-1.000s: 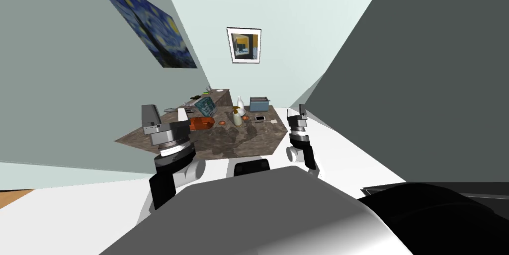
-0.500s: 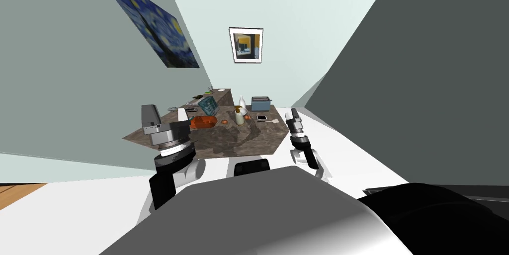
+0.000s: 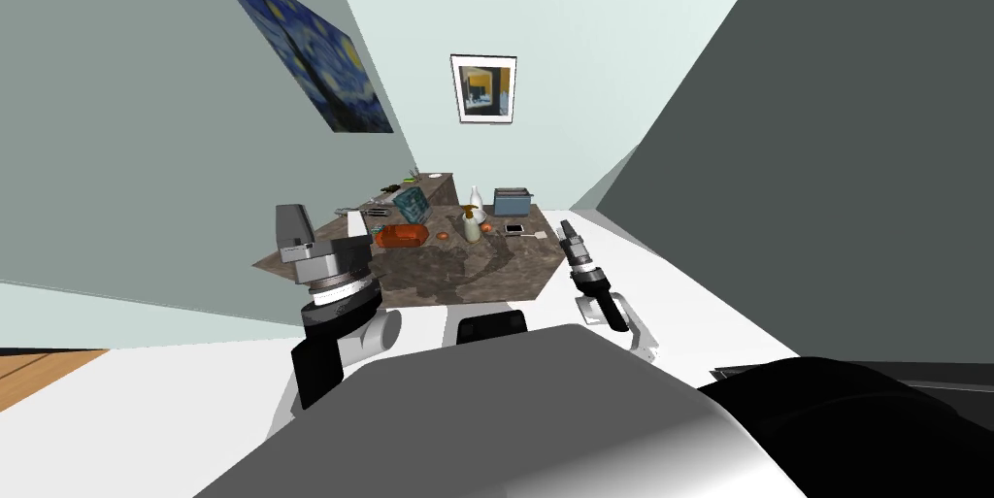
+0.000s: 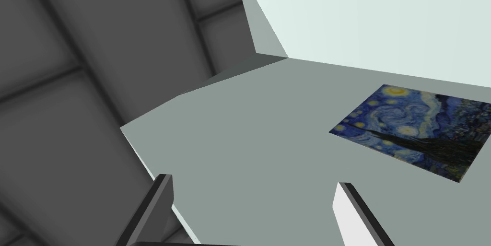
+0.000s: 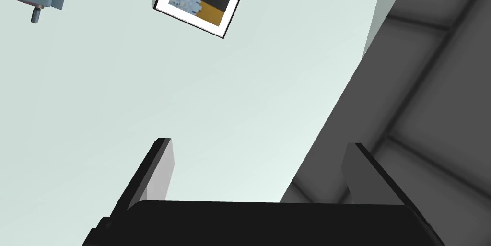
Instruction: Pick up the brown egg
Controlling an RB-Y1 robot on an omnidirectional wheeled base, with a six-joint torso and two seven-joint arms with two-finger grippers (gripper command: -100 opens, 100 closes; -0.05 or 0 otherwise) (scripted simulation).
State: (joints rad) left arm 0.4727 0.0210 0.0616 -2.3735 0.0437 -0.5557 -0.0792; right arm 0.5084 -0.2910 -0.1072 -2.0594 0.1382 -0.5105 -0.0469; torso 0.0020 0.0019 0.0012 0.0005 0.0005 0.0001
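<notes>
On the brown mottled table (image 3: 466, 279) ahead lies a small brown-orange round thing (image 3: 444, 236), which I take for the brown egg, with another small orange one (image 3: 484, 228) beside a pale bottle (image 3: 472, 227). My left gripper (image 3: 325, 227) is raised at the table's near left corner, fingers up and open (image 4: 254, 209), holding nothing. My right gripper (image 3: 565, 228) leans over the table's right edge, open (image 5: 259, 171) and empty. Both are well short of the egg.
The table also holds an orange dish (image 3: 402, 236), a teal box (image 3: 411, 202), a blue-grey toaster (image 3: 512, 201), a phone (image 3: 513, 228) and small utensils at the back left. Walls close in on the left and far side, a dark wall on the right.
My right arm has tipped forward and its gripper now slants over the table's right edge. The whole head view has shifted slightly, so I have moved a little. The left arm is unchanged.
</notes>
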